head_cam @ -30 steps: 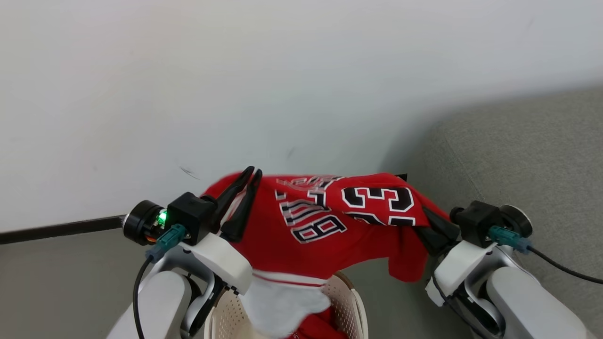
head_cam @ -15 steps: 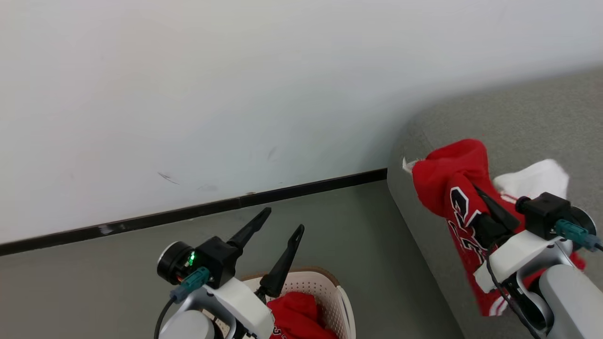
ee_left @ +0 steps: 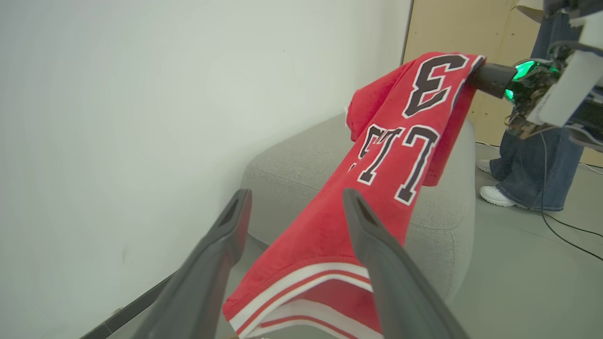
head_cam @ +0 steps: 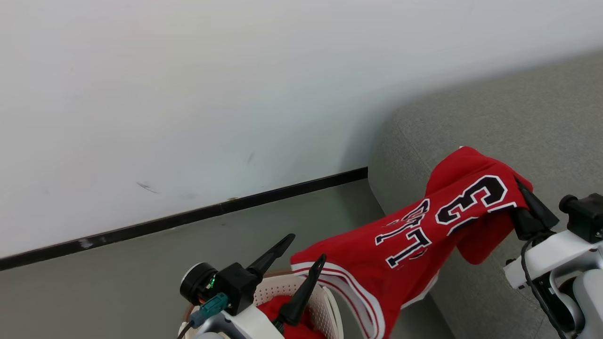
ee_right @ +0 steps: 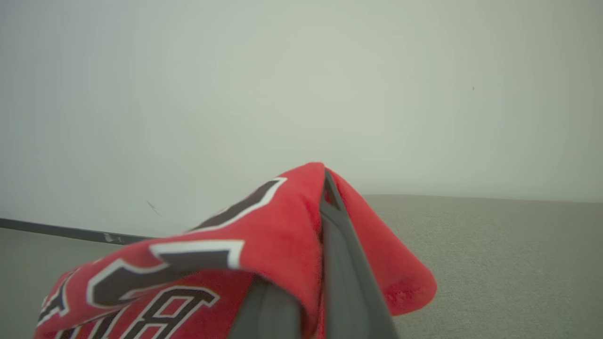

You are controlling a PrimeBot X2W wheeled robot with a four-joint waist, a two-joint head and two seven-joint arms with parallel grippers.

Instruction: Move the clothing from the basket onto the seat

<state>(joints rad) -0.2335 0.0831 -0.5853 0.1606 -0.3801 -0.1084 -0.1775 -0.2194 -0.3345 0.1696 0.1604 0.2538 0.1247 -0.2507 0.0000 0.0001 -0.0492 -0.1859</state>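
A red jersey [head_cam: 424, 235] with dark white-edged lettering hangs from my right gripper [head_cam: 522, 190], which is shut on its upper edge above the grey seat [head_cam: 518, 113]. The cloth trails down-left past the seat's rounded end, its striped hem reaching the white perforated basket [head_cam: 327, 301]. More red clothing [head_cam: 275, 308] lies inside the basket. My left gripper [head_cam: 307, 246] stands open above the basket, holding nothing. In the left wrist view the jersey [ee_left: 395, 155] hangs just beyond the spread left gripper [ee_left: 297, 195]. In the right wrist view the right gripper [ee_right: 325, 176] pinches the jersey [ee_right: 264, 226].
A white wall with a black baseboard [head_cam: 188, 219] runs behind the grey floor [head_cam: 141, 273]. In the left wrist view a person's legs [ee_left: 541, 160] stand past the seat's far end, before a wooden panel [ee_left: 443, 28], with cables on the floor.
My left gripper opened and let go of the jersey. The right gripper carried it over the seat, where it now hangs unfurled. The camera has turned toward the seat.
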